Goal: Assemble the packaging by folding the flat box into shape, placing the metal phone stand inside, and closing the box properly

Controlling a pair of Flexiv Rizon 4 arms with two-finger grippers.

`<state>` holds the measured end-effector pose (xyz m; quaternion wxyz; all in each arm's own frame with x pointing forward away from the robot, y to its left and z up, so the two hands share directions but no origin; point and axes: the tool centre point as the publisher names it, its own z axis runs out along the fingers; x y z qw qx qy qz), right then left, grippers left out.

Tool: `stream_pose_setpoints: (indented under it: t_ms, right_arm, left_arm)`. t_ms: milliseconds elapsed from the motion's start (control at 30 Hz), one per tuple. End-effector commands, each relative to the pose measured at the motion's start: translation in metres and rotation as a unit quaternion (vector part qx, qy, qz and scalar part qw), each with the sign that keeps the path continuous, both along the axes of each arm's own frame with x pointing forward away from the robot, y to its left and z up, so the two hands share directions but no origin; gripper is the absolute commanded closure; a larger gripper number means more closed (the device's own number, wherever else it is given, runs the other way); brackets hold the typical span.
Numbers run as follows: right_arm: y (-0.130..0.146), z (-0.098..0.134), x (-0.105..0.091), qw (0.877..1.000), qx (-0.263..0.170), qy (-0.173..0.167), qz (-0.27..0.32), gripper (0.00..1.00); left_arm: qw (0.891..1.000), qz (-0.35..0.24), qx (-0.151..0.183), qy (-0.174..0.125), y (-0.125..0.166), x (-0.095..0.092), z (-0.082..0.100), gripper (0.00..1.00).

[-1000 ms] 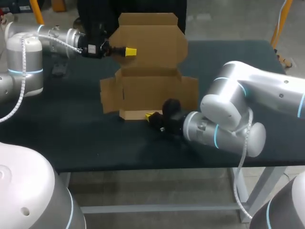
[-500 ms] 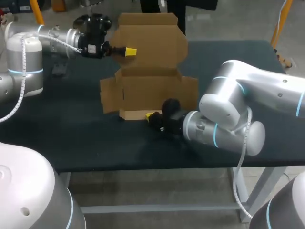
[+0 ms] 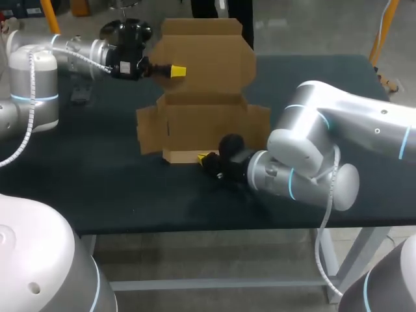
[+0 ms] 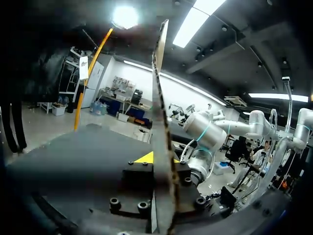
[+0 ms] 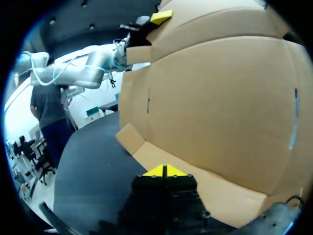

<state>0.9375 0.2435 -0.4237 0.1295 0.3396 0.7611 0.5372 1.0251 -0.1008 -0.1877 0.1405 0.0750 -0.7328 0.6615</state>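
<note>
The brown cardboard box [image 3: 208, 127] stands half folded in the middle of the table, its tall lid flap [image 3: 208, 49] upright at the back. My left gripper [image 3: 177, 70] is shut on the lid's left edge. In the left wrist view the cardboard sheet [image 4: 159, 112] runs edge-on between the left gripper's [image 4: 161, 159] fingers. My right gripper [image 3: 205, 158] lies low at the box's front, shut, its yellow tips against the narrow bottom flap [image 5: 210, 191]. The right wrist view shows the right gripper [image 5: 164, 171] just before the box's front wall [image 5: 220, 107]. No phone stand is in view.
The dark table [image 3: 97, 188] has bare room in front and to the left of the box. A small dark object [image 3: 81, 93] lies at the far left, under my left arm. My right arm's elbow [image 3: 305, 162] hangs over the right front.
My right arm's elbow has drifted slightly left. Both grippers and the box hold their places.
</note>
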Motion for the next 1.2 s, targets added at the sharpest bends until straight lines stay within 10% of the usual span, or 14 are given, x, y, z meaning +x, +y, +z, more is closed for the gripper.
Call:
stream_pose_setpoints:
  t_ms: [33, 1200]
  right_arm:
    - [0.004, -0.003, 0.0, 0.976, -0.081, -0.043, -0.198, 1.0]
    - [0.004, -0.003, 0.0, 0.976, -0.081, -0.043, -0.198, 1.0]
  left_arm:
    - [1.0, -0.006, -0.002, 0.0, 0.002, 0.001, -0.002, 1.0]
    - [0.998, -0.005, 0.015, -0.058, -0.001, -0.044, -0.008, 1.0]
